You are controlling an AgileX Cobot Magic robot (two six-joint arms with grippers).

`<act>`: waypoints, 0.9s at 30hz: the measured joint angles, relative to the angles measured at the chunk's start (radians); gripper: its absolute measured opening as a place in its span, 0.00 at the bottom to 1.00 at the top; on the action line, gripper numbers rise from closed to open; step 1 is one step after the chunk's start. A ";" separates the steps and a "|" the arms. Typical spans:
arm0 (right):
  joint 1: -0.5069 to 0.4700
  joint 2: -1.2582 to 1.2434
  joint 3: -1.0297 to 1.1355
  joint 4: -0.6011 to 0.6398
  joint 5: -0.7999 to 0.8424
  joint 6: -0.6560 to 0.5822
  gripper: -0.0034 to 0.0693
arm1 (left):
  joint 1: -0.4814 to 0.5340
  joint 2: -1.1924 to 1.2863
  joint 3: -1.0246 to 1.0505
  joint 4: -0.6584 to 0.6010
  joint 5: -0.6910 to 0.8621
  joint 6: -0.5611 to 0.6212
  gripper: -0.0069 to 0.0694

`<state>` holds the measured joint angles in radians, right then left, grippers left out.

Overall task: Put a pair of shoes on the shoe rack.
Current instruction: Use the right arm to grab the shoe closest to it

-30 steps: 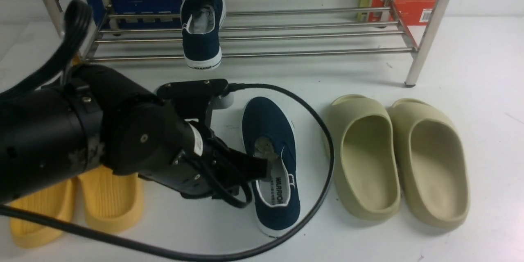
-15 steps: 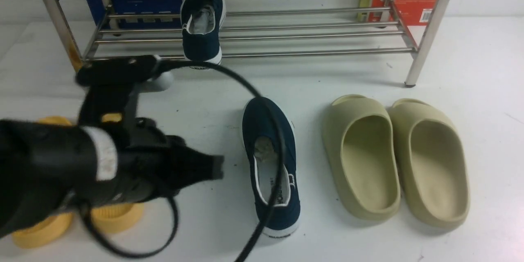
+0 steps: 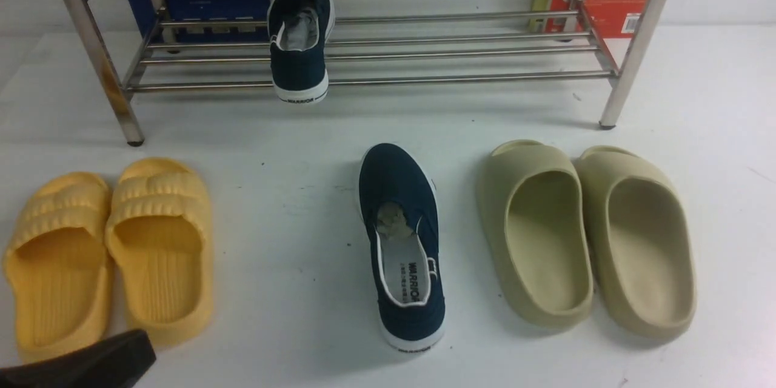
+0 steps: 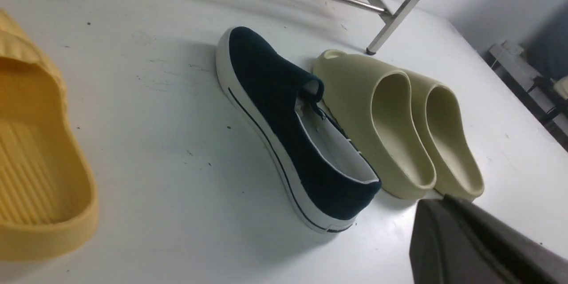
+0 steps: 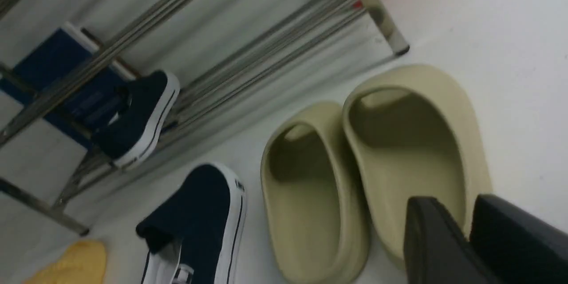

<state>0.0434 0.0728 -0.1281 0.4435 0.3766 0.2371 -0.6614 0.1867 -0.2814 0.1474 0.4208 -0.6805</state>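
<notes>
Unless you open your shut, empty left hand (image 4: 439,205), it could shove the near shoe (image 3: 394,179); your right hand (image 5: 453,211), slightly parted, holds nothing.

On my front view, the shoe on the rack (image 3: 298,51) and the shoe on the tabletop (image 3: 403,242) are both navy blue, with white trim, white soles and dark "WARRIOR" lettering on the heels. My left wrist view shows a thin dark stripe along the white sole (image 4: 270,142). I see shiny silver on the shoe rack (image 3: 388,80), ribbed yellow on the slides (image 3: 160,248), plain olive-beige on the foam slides (image 3: 542,236), deep blue on one box (image 3: 212,3) and red on another (image 3: 618,0).
</notes>
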 joint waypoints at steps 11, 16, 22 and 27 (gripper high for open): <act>0.035 0.794 -0.678 -0.050 0.636 -0.310 0.07 | 0.000 -0.017 0.025 0.132 -0.013 0.000 0.07; 0.198 1.008 -0.808 -0.077 0.608 -0.272 0.07 | 0.000 -0.017 0.025 0.124 -0.013 0.000 0.07; 0.597 1.359 -1.035 -0.309 0.558 0.021 0.15 | 0.000 -0.017 0.025 0.124 -0.013 0.000 0.07; 0.730 1.605 -1.218 -0.474 0.575 0.191 0.43 | 0.000 -0.017 0.025 0.124 -0.013 0.000 0.07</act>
<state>0.7731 1.6779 -1.3461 -0.0307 0.9511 0.4280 -0.6614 0.1700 -0.2569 0.2710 0.4079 -0.6805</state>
